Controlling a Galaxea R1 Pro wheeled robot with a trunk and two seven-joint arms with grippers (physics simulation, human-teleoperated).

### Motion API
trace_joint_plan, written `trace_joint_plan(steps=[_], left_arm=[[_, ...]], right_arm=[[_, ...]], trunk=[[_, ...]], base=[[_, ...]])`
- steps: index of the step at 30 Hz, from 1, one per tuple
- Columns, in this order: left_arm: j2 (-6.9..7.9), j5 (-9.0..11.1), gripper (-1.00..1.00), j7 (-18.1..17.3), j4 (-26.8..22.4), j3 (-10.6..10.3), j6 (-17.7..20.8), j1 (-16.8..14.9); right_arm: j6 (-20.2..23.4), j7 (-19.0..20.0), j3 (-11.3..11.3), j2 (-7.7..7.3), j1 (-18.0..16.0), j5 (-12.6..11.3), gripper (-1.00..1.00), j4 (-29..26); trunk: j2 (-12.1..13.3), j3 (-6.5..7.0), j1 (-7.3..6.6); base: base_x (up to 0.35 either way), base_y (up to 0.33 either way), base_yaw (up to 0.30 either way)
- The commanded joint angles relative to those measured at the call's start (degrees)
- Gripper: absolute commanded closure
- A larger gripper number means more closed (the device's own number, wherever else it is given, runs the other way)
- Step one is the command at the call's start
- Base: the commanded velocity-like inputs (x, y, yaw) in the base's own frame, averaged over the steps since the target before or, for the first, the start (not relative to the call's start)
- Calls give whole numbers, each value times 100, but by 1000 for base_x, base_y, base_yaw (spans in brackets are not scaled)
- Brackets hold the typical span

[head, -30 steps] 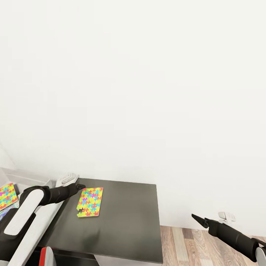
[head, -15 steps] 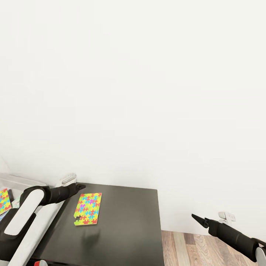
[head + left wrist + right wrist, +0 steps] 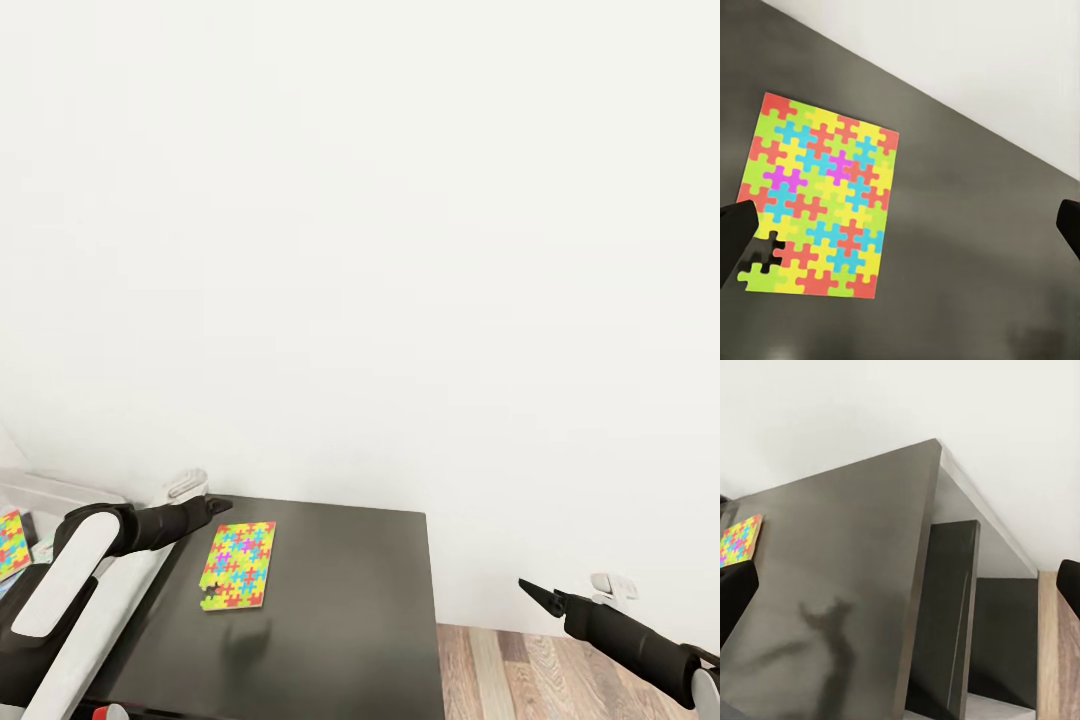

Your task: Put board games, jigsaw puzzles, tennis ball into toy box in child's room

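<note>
Jigsaw puzzle (image 3: 819, 197) flat, beneath left end effector (image 3: 900, 232)

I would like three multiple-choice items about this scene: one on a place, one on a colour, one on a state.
1. Where does the jigsaw puzzle near the left gripper lie?
A. on the dark cabinet top
B. on the wooden floor
C. between the right gripper's fingers

2. What colour is the floor?
A. blue
B. brown wood
C. black

3. How is the left gripper?
A. shut on the puzzle
B. shut on nothing
C. open, holding nothing

Answers: 1 A, the puzzle lies flat on the dark top. 2 B, wood planks show beside the cabinet. 3 C, the left wrist view shows its fingers wide apart.
</note>
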Motion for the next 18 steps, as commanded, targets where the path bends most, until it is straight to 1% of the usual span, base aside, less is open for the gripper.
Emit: trace_joint_plan(steps=[1,10,13,15,18], left_arm=[[5,59,-100,60,-5,-9,2,-6],[13,28,-100,66,-2,-8,16,-6],[13,10,-100,76,10,2,99,-13],[16,12,-100,89,58,16,148,-23],[10,7,-100,98,335,19,159,-66]], right_arm=[[34,13,-6,0,-6,-14,-100,0],[35,13,-6,0,-5,-9,-100,4],[46,13,-8,0,-4,-8,-100,4],[59,13,-11,0,-5,-7,-100,5],[67,13,-14,0,-4,-6,-100,8]], trunk=[[-13,-13,4],[-13,-13,4],[-13,-14,4],[-13,-20,4],[-13,-39,4]], base=[[0,0,0],[0,0,0],[0,0,0],[0,0,0],[0,0,0]])
